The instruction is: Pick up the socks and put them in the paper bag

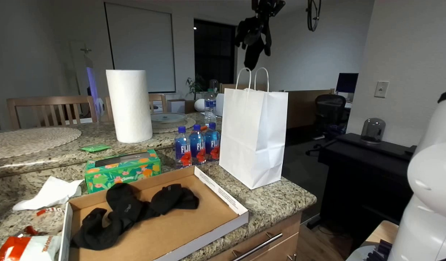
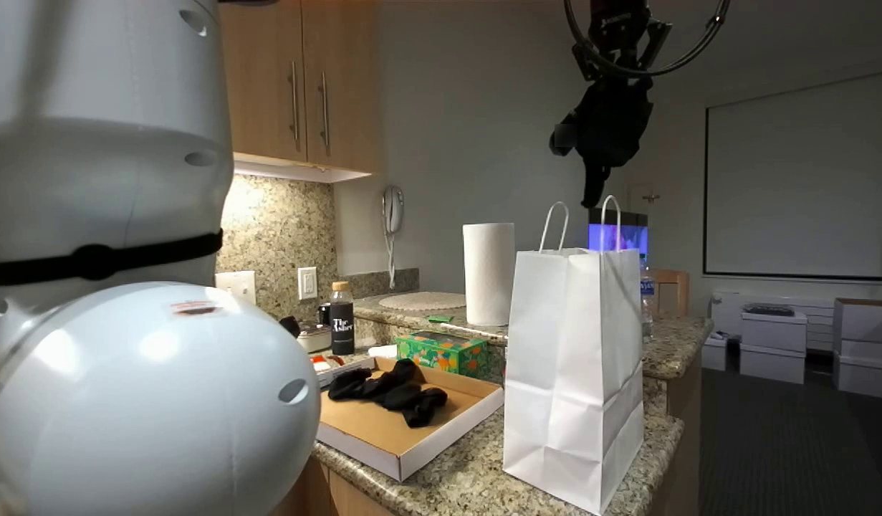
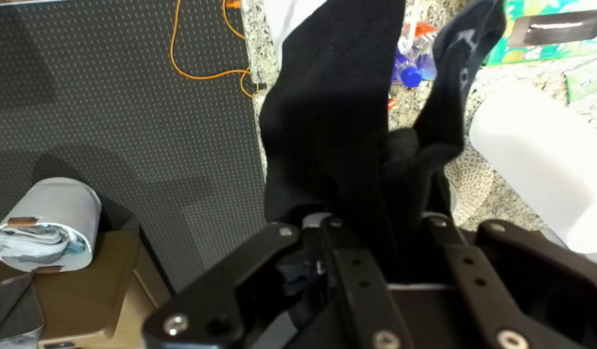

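Note:
My gripper [image 1: 261, 20] is high up, shut on a bundle of black socks [image 1: 254, 45] that hangs down. In the wrist view the bundle [image 3: 327, 106] fills the space between the fingers [image 3: 376, 220]. The white paper bag [image 1: 244, 134] stands upright on the counter with its two handles up. In both exterior views the hanging sock end appears just above the handles; the bag [image 2: 573, 373] and the bundle [image 2: 609, 125] look apart. More black socks [image 1: 126, 214] lie in a shallow cardboard tray [image 1: 194, 226]. The bag's inside is hidden.
Fiji water bottles [image 1: 198, 145] stand beside the bag, with a green tissue box [image 1: 123, 170] behind the tray. A paper towel roll [image 1: 130, 105] stands on the raised counter. A crumpled tissue [image 1: 50, 194] and a red-white packet [image 1: 30, 248] lie left of the tray.

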Controlling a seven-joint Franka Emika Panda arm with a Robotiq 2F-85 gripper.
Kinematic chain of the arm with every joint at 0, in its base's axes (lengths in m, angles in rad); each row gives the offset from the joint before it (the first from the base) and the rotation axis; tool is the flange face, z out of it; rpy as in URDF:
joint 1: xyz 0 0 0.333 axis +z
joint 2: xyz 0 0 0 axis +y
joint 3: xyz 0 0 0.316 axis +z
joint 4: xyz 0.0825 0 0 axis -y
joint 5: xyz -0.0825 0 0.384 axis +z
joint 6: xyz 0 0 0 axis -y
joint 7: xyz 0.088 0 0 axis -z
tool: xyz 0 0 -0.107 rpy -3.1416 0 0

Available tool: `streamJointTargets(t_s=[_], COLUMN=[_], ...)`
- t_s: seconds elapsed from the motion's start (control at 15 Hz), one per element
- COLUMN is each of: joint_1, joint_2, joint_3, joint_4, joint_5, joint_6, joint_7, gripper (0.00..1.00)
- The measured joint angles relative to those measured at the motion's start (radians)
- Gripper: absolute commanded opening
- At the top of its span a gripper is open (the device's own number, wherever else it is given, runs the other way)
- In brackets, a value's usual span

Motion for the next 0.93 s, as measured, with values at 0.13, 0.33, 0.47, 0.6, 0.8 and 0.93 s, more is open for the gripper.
streamJointTargets(t_s=[0.13,0.33,0.47,0.6,0.8,0.93], joint_1=[0.002,0.011,0.022,0.038,0.064,0.077], joint_2=[0.016,0.04,0.047,0.047,0.047,0.048], joint_3=[0.004,0.009,0.019,0.034,0.056,0.064], joint_4=[0.0,-0.003,-0.014,-0.03,-0.062,-0.091], joint_5=[-0.004,-0.008,-0.027,-0.058,-0.09,-0.093], joint_6=[-0.014,-0.03,-0.036,-0.038,-0.038,-0.04], joint_7=[0.0,-0.001,-0.01,-0.02,-0.024,-0.036], gripper=[0.11,0.11,0.11,0.11,0.11,0.11])
